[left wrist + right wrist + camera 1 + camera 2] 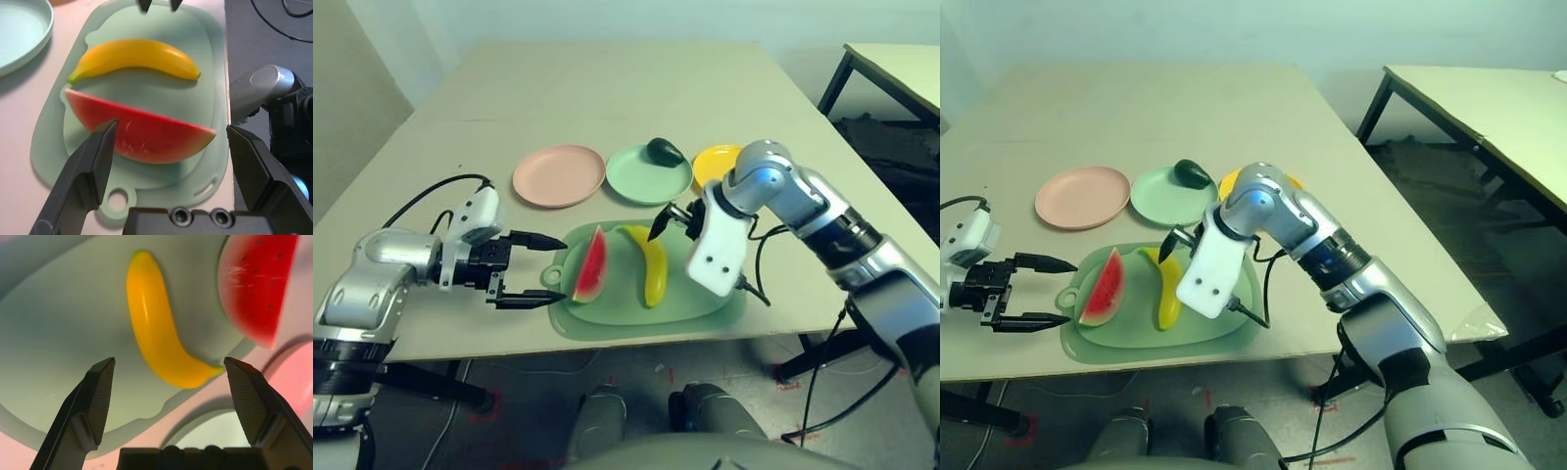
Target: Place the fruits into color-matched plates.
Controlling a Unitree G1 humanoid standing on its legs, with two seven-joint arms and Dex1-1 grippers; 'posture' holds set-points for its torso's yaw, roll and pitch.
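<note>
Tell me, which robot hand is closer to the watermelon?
Left. The left gripper sits open right beside the watermelon, at the mat's tab end. The right gripper hangs open beyond the banana.

We see the watermelon wedge (591, 266) at nine o'clock of the banana (652, 264); the avocado (665, 151) sits at one o'clock in the mint plate (644, 178), pink plate (558, 176) and yellow plate (713, 163) flanking.

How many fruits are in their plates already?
One. The avocado sits in the green plate. Nothing is held: both pincers are open, the right pincer over the banana. Banana and watermelon still lie on the mat, the pink plate waiting.
</note>
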